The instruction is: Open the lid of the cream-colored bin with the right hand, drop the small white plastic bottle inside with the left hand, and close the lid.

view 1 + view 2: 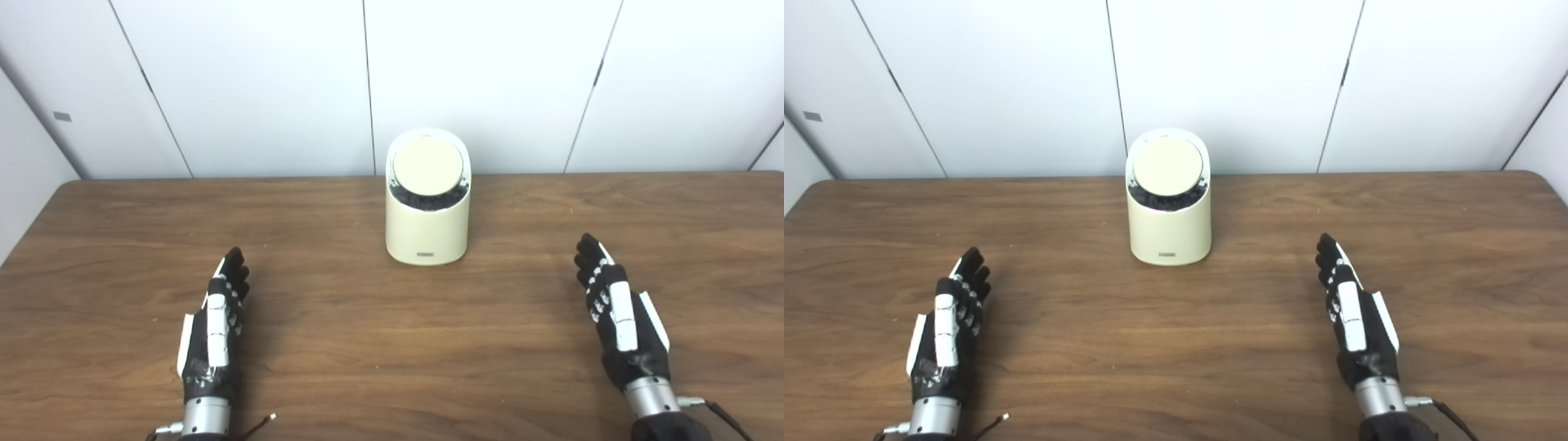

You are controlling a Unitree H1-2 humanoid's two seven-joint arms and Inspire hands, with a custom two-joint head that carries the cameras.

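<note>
Left robot hand point(214, 327) and right robot hand point(618, 315) lie spread, empty; the bin point(427, 226) interior is hidden by the shut lid.

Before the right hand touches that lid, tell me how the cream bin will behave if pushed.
The cream bin looks like rigid plastic, so probably stiff and light. It stands taller than its base is wide, so a high push could tip it. The table looks smooth, so a low push would probably slide it.

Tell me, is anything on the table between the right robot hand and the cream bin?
Nothing: only bare wooden table lies between the right robot hand and cream-colored round plastic bin, in both views.
</note>
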